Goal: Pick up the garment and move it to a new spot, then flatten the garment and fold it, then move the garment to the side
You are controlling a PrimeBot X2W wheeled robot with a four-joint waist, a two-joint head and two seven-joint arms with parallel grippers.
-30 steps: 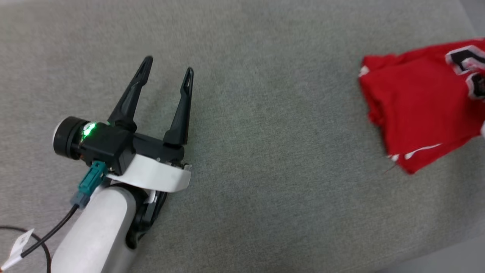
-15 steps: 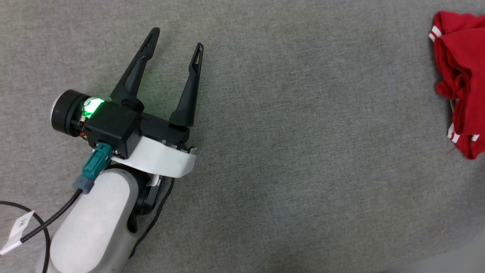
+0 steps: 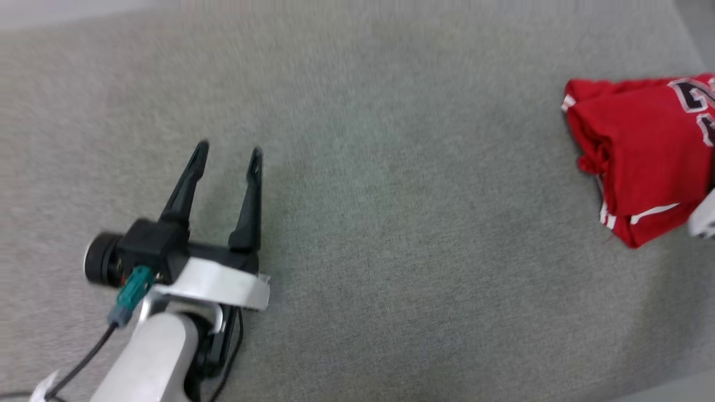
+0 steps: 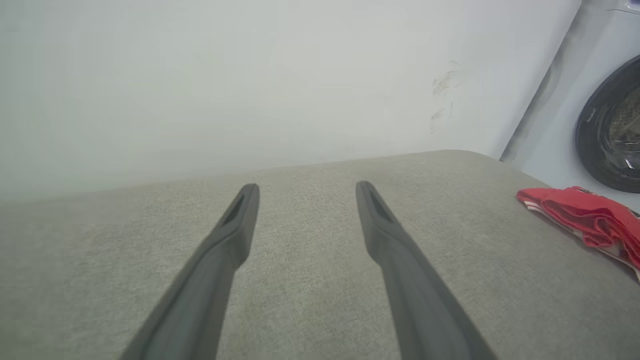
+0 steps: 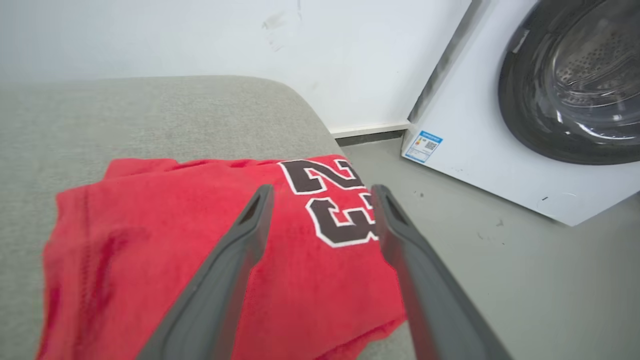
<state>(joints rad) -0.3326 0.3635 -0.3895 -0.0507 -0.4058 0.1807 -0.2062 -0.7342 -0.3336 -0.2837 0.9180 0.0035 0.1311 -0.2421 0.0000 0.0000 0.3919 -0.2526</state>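
Two arms, and only one is close to the work. The garment [image 3: 642, 162] lies folded into a compact red bundle at the far right edge of the grey cloth-covered desk [image 3: 391, 223], by its rounded corner, with the floor [image 5: 475, 280] and a washing machine [image 5: 465, 130] beyond.

From the right gripper [image 5: 322, 189] the garment [image 5: 200, 250] sits directly under and ahead of the fingers. Its broader run goes crosswise to them, and the "23" print shows between the tips. From the left gripper [image 3: 229, 148] the bundle lies well apart, off to the right across bare cloth, seen low and edge-on in the left wrist view [image 4: 585, 215]. We judge any further nudge or regrasp belongs to the right arm.

Right jaws stand wide and grip nothing. We cannot tell whether the fingers brush the fabric or hang just above it. Left jaws [image 4: 307, 186] are equally wide, empty, over bare desk. The bundle looks folded and set aside, so we judge the task is near its end.
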